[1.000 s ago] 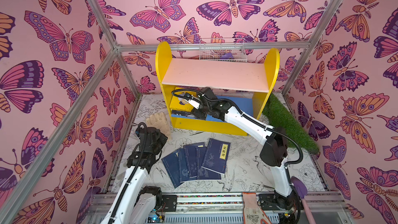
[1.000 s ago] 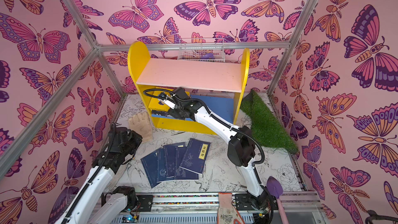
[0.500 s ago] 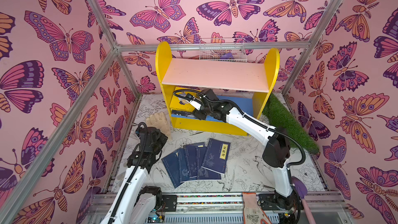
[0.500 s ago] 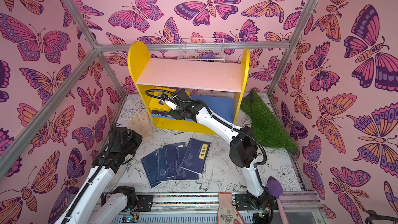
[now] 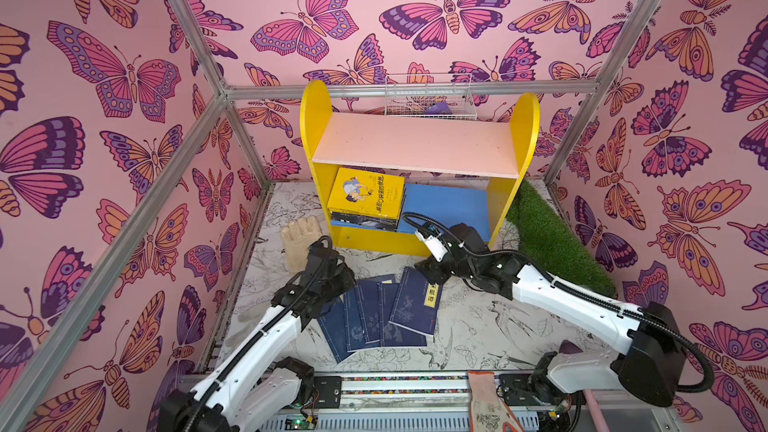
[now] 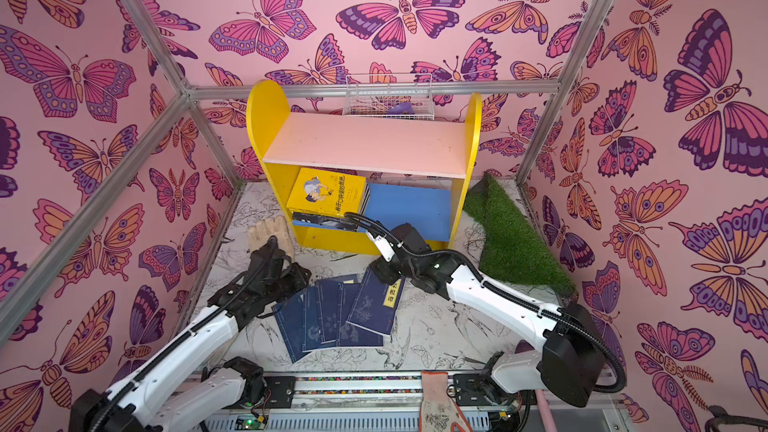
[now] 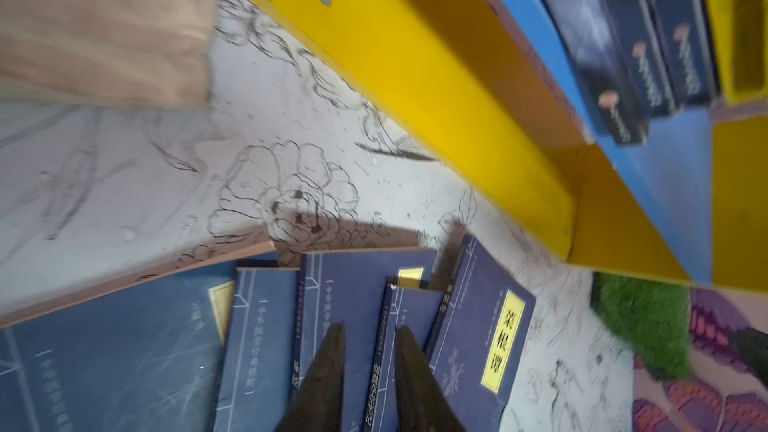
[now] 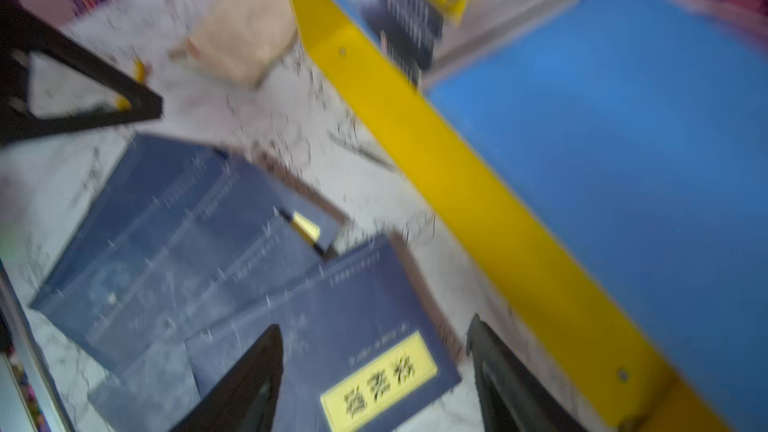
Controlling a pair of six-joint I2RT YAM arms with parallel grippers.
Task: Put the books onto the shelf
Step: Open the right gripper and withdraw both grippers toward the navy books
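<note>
Several navy books (image 5: 374, 317) lie fanned on the table floor in front of the shelf (image 5: 415, 143). The rightmost one (image 6: 376, 305) lies on top and bears a yellow label. More books are stacked flat at the left of the shelf's blue lower board (image 5: 446, 209), a yellow one (image 5: 365, 193) uppermost. My left gripper (image 7: 370, 328) hovers over the fan's left part, its jaws a little apart with nothing between them. My right gripper (image 8: 374, 324) stands open wide over the labelled book's (image 8: 374, 371) far corner, its fingers (image 8: 494, 363) straddling that corner.
A beige glove (image 5: 299, 234) lies left of the shelf, near my left arm. A green grass mat (image 5: 552, 238) lies at the right. A white wire basket (image 5: 430, 97) hangs behind the shelf. Another glove (image 5: 486, 405) drapes over the front rail.
My right gripper has pulled out of the shelf's lower tier and come down over the labelled navy book. My left gripper has moved right onto the fan and its jaws have parted.
</note>
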